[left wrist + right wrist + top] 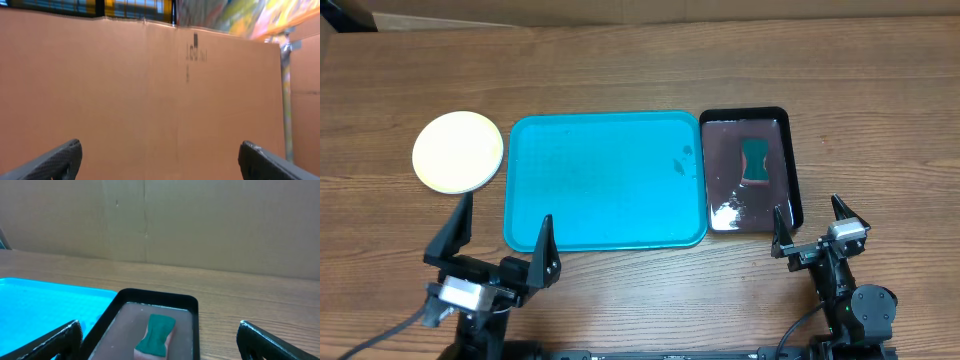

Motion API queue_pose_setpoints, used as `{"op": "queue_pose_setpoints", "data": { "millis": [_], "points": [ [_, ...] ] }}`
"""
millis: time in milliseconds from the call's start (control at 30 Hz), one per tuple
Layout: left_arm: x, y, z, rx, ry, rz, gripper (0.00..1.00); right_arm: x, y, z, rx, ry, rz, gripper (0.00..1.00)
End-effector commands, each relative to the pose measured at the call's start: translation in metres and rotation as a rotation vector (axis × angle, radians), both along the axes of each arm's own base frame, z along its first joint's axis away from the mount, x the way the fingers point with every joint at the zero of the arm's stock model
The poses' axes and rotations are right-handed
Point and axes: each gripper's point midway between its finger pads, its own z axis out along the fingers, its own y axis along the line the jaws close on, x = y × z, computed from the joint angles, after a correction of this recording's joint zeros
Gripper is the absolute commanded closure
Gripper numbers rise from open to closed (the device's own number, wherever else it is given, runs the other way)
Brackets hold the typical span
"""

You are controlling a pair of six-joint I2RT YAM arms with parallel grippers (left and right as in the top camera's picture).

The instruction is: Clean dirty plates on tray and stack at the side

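A pale yellow plate (pixel 458 151) lies on the table left of the turquoise tray (pixel 606 180); I cannot tell whether other plates lie under it. The tray holds no plates, only a small dark smear (pixel 682 158) near its right side; its corner shows in the right wrist view (pixel 50 305). My left gripper (pixel 500 235) is open and empty at the tray's near left corner; its view (pixel 160 160) faces a cardboard wall. My right gripper (pixel 810 228) is open and empty, just in front of the black tray; it also shows in its own wrist view (pixel 160 340).
A black glossy tray (pixel 790 170) holding liquid and a green sponge (pixel 756 162) stands right of the turquoise tray, also in the right wrist view (pixel 157 332). A cardboard wall (pixel 150 90) stands behind the wooden table.
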Motion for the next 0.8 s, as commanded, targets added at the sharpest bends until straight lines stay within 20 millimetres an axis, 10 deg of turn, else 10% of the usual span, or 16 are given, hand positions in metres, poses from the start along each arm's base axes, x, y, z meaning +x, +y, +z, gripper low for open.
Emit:
{"op": "queue_pose_setpoints", "data": {
  "millis": [0, 667, 767],
  "points": [
    [0.007, 0.013, -0.024, -0.072, -0.005, 0.043, 0.00, 0.000, 0.000, -0.002, -0.004, -0.005, 0.002, 0.00],
    [0.065, 0.050, -0.219, -0.157, 0.603, 0.259, 0.00, 0.000, 0.000, -0.002, -0.004, -0.005, 0.002, 0.00],
    [0.065, 0.050, -0.224, -0.063, 0.612, 0.288, 0.00, 0.000, 0.000, -0.002, -0.004, -0.005, 0.002, 0.00]
  ]
}}
